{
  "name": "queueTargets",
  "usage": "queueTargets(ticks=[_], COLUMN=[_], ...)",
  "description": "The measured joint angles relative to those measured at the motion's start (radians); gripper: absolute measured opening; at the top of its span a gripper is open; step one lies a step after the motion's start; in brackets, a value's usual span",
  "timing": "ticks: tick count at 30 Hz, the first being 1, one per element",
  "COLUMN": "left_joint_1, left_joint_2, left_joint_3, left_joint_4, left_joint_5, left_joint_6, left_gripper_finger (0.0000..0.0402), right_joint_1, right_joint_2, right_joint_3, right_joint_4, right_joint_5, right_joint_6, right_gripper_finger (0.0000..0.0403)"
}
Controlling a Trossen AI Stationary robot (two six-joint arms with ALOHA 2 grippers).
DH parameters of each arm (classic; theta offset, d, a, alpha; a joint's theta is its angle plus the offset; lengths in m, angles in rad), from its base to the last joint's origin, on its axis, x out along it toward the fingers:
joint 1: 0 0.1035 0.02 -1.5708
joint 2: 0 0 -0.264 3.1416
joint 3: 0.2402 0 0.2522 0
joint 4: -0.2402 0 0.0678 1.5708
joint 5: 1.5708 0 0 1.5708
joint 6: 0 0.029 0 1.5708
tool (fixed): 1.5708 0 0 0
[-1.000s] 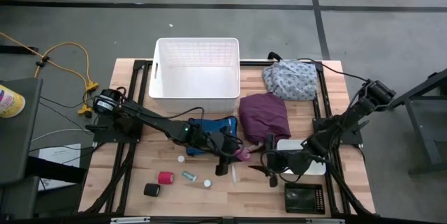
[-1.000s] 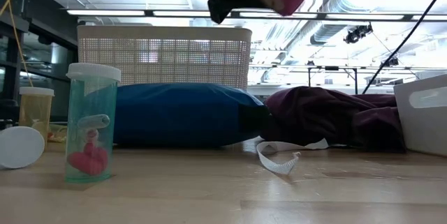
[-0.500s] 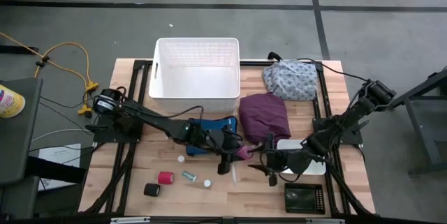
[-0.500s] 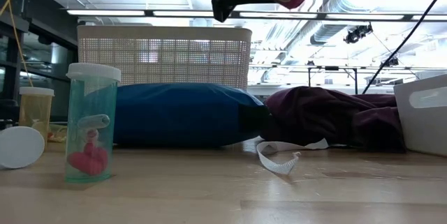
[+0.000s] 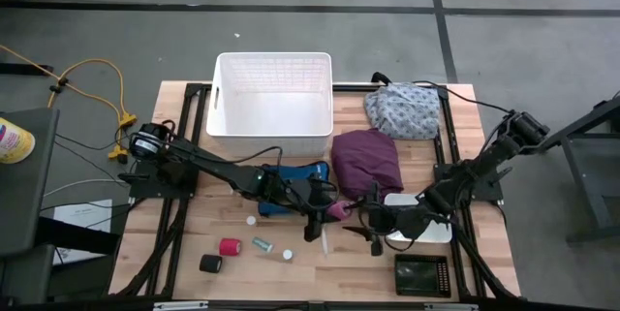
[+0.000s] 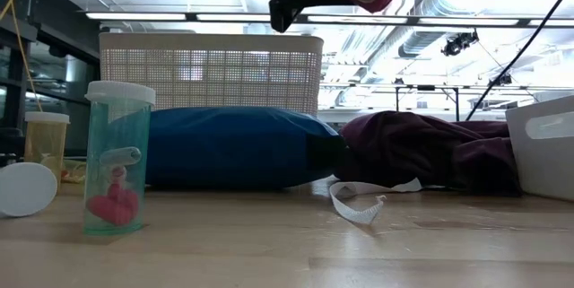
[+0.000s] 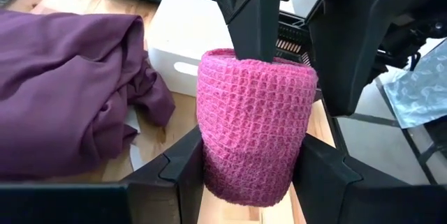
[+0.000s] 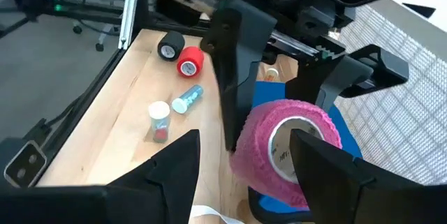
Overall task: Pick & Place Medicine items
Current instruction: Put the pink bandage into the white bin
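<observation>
Two claws at work: I am holding the pink bandage roll point(image 7: 253, 126) up in the air over the middle of the table point(image 5: 184, 243), my left gripper point(image 5: 320, 217) clamped on its sides, my right gripper point(image 5: 373, 226) reaching in with its fingers spread either side of the roll's far end.
Handover: I am judging this as a pass from left to right; my right fingers point(image 8: 167, 175) are not yet pressing on the roll, as far as I can tell.
Nearest on the table: black bandage roll point(image 5: 210, 264) and red bandage roll point(image 5: 230, 247) are lying side by side at the front left edge, untouched.
Just beyond: greenish vial point(image 5: 263, 244) is lying on its side, a small white-capped teal bottle point(image 5: 288, 254) beside it, a white-capped amber bottle a little farther back.
Middle: blue pouch point(image 5: 291, 173) is sitting under my left arm; purple cloth point(image 5: 366, 161) beside it; a small white box point(image 5: 418, 229) under my right arm.
Far: white basket point(image 5: 272, 108) at the back left is showing nothing inside; floral cloth point(image 5: 404, 109) at the back right.
Progress: I am reckoning one item lifted and none placed; the two rolls, vial and two bottles are waiting.
</observation>
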Motion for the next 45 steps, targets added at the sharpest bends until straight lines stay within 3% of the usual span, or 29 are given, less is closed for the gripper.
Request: queueTargets(ticks=[7,23,35,45], left_joint_1=[0.0,0.0,-0.001,-0.001], left_joint_2=[0.0,0.0,0.0,0.0], left_joint_3=[0.0,0.0,0.0,0.0], left_joint_4=[-0.002,-0.001,-0.001,-0.001], left_joint_5=[0.0,0.0,0.004,0.005], left_joint_6=[-0.034,-0.019,-0.014,-0.015], left_gripper_finger=[0.0167,0.0167,0.0167,0.0167], right_joint_1=[-0.029,-0.029,-0.029,-0.029], right_joint_2=[0.0,0.0,0.0,0.0], right_joint_3=[0.001,0.001,0.001,0.001], right_joint_4=[0.002,0.002,0.002,0.003], right_joint_5=[-0.064,-0.064,-0.067,-0.093], right_joint_6=[0.015,0.015,0.014,0.014], right_gripper_finger=[0.021,0.0206,0.0105,0.0058])
